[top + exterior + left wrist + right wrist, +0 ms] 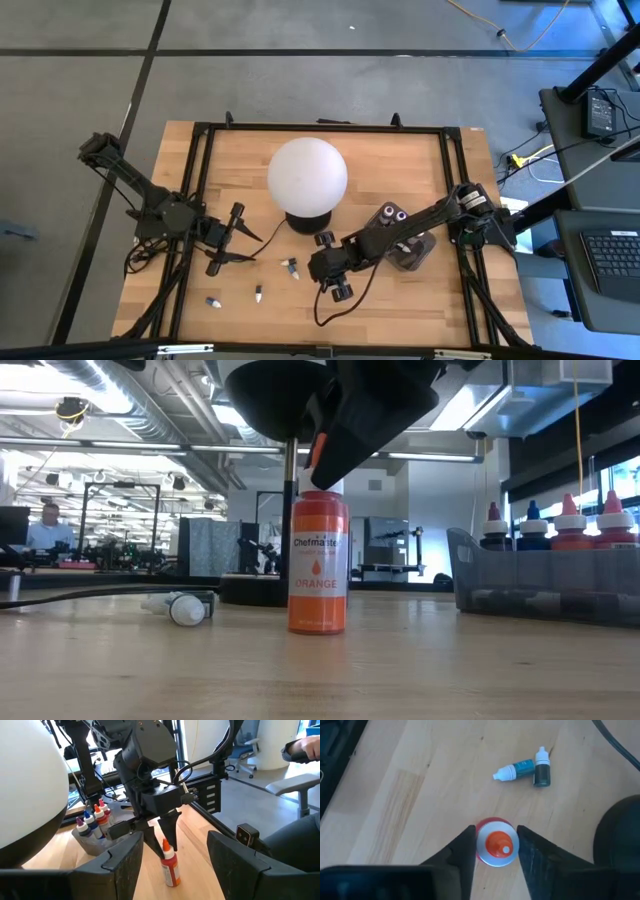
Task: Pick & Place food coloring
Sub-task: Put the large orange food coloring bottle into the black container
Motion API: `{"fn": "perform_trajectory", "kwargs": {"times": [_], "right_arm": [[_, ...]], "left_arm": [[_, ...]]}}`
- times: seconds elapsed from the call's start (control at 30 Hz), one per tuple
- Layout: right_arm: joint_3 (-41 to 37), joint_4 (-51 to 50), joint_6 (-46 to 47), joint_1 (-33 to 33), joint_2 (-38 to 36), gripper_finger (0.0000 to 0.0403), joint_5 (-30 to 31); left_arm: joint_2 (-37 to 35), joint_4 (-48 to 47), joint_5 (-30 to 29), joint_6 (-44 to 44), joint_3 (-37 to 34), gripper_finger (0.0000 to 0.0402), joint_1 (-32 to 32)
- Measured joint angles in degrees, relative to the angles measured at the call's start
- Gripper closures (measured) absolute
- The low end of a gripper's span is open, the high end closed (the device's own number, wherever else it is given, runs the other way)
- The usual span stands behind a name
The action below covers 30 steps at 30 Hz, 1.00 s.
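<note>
Here the right hand (494,851) hangs over an upright orange food coloring bottle (318,565) that stands on the bench (400,300) a little toward its front edge, in front of the white globe lamp (307,175). The two dark fingers (465,847) flank the bottle's white-collared orange tip, one on each side and close against the cap; whether they actually press it cannot be told, and the bottle's base rests on the wood. The label reads "Chefmaster" and "ORANGE". Just beyond this bottle, toward the left arm, two small bottles lie side by side on the bench: a teal bottle (514,770) on its side and a dark bottle (542,769) with a white cap, touching or nearly so. Two further small bottles (214,300) lie nearer the bench's front-left corner. Near the right edge a dark translucent tray (540,570) holds several upright bottles with red, blue and white tips. The left hand (228,240) waits above the bench's left half, its fingers (120,865) spread wide apart and gripping nothing, pointed toward the orange bottle.
</note>
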Motion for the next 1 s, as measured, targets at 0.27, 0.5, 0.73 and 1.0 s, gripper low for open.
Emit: {"fn": "perform_trajectory", "kwargs": {"times": [0.27, 0.5, 0.73, 1.0], "right_arm": [[2.1, -3.8, 1.6, 0.6, -1.6, 0.0284, 0.2], [3.5, -16.8, 13.3, 4.3, -11.1, 0.0284, 8.1], [1.5, -40.3, 42.4, 10.4, -18.9, 0.0284, 19.2], [-10.5, -46.5, 71.2, 19.1, -26.6, 0.0284, 19.7]], "left_arm": [[0.0, -0.2, 0.0, 0.0, 0.0, 0.0187, 0.0], [0.0, -0.2, 0.0, 0.0, 0.0, 0.0183, 0.0], [0.0, -0.3, 0.0, 0.0, 0.0, 0.0186, 0.0], [0.0, -0.3, 0.0, 0.0, 0.0, 0.0184, 0.0]]}}
